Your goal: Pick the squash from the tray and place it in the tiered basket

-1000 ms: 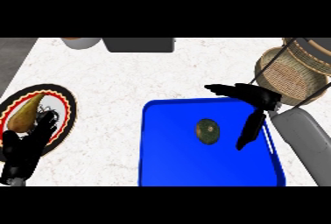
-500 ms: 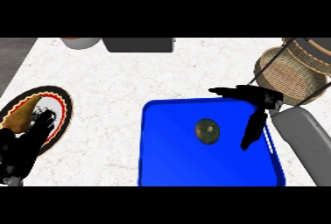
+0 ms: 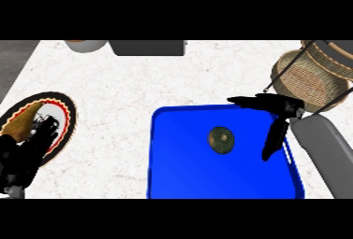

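Counter: my view looks steeply down on a white speckled counter (image 3: pixel 138 84) filling most of the frame.
Tray: a blue tray (image 3: pixel 186 172) occupies the lower centre and lower right, its near edge cut off by the bottom of the view.
Squash: the squash (image 3: pixel 221 139), dark green and rounded, lies on the tray's upper middle, apart from both my hands.
Right hand: my right hand (image 3: pixel 281 112) hangs over the tray's upper right corner, right of the squash; fingers spread and straight, fingers pointing left along the tray's top edge, thumb pointing down the frame. It holds nothing and does not touch the squash.
Right forearm: the grey forearm (image 3: pixel 328 149) enters from the lower right edge.
Tiered basket: the tiered basket (image 3: pixel 310 77), tan wicker with dark wire uprights, stands at the upper right, just above my right hand.
Left hand: my left hand (image 3: pixel 27 149) rests at the lower left edge, over the plate's lower part; I cannot tell how its fingers stand.
Plate: a round plate (image 3: pixel 59 109) with red, dark and pale rim bands lies at the left edge.
Background: a grey block (image 3: pixel 148 47) and a round pot (image 3: pixel 86 45) sit at the top edge, upper left of centre.
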You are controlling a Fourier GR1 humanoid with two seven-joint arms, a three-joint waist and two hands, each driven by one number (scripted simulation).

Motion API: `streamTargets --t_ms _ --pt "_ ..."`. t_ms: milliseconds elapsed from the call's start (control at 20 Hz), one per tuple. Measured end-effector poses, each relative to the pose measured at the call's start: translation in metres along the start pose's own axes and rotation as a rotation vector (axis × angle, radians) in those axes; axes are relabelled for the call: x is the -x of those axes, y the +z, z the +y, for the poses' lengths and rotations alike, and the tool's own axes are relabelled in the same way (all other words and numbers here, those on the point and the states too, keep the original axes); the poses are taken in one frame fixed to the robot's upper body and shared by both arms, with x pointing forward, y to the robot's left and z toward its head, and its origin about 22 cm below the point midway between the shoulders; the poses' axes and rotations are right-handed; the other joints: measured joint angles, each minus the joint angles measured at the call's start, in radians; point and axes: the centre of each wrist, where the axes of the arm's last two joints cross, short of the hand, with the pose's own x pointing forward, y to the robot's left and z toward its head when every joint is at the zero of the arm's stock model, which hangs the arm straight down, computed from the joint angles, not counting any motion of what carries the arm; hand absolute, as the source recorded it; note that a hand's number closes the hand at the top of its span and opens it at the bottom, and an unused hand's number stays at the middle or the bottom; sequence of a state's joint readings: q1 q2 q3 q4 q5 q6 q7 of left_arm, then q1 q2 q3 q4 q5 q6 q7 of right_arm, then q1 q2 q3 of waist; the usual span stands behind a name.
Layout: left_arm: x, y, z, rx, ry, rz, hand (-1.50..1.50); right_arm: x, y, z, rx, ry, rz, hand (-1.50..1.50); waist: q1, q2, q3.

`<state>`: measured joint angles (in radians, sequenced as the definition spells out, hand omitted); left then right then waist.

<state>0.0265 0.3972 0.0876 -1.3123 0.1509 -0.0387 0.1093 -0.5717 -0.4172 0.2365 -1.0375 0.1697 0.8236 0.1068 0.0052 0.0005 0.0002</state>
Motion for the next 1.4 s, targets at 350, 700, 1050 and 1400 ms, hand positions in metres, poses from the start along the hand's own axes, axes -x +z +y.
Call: streamTargets --t_ms 350,700,1050,1400 --pt "-0.006 0.002 -0.006 0.001 -0.002 0.001 0.00 0.009 -0.010 0.006 -0.004 -0.015 -0.014 -1.50 0.001 0.000 0.000" --pt "0.001 0.001 -0.005 -0.003 0.002 -0.002 0.00 0.015 -0.021 0.021 -0.004 -0.021 -0.040 -1.50 0.000 0.000 0.000" --pt "0.003 0.003 0.002 -0.003 -0.003 -0.001 0.00 0.013 -0.040 0.033 0.003 -0.026 -0.048 -1.50 -0.001 -0.002 -0.001" --pt "-0.001 0.003 -0.001 0.002 -0.005 0.000 0.00 0.009 -0.059 0.044 0.001 -0.023 -0.046 -1.50 -0.002 -0.008 -0.006"
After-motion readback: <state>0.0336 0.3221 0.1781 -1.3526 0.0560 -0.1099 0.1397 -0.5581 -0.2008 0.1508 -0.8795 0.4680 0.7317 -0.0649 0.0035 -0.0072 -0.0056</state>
